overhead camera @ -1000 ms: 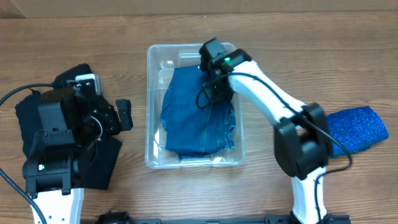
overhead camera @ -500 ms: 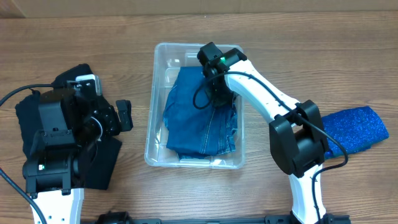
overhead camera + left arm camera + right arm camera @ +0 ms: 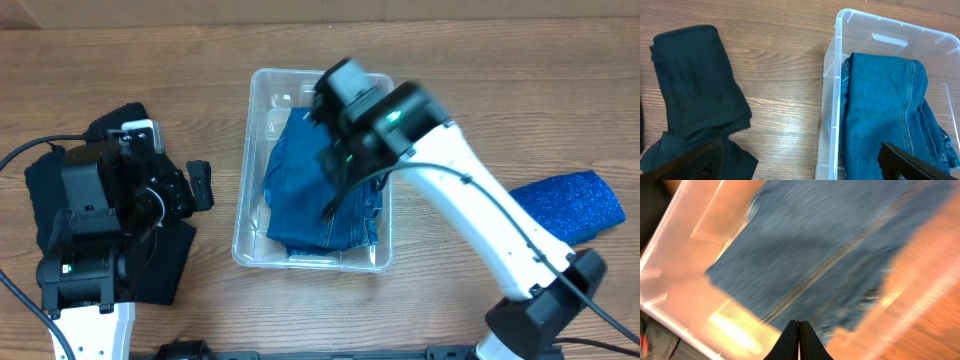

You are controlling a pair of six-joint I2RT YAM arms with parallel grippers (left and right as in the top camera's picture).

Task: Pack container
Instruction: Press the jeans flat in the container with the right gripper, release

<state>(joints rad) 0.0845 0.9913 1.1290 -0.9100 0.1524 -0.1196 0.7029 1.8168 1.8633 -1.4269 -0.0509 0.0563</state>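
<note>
The right jaws are pinched together, empty, above the jeans [image 3: 830, 245] folded in the container [image 3: 262, 110]. The left jaws gape wide, holding nothing, over a black cloth [image 3: 695, 85] left of the container on the desk [image 3: 500, 80].

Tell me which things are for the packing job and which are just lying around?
For the job: container, folded blue jeans inside it, right gripper, shut above the jeans.
Lying about for now: black cloth left of the container, blue fuzzy cloth on the right; perhaps packed later.
</note>
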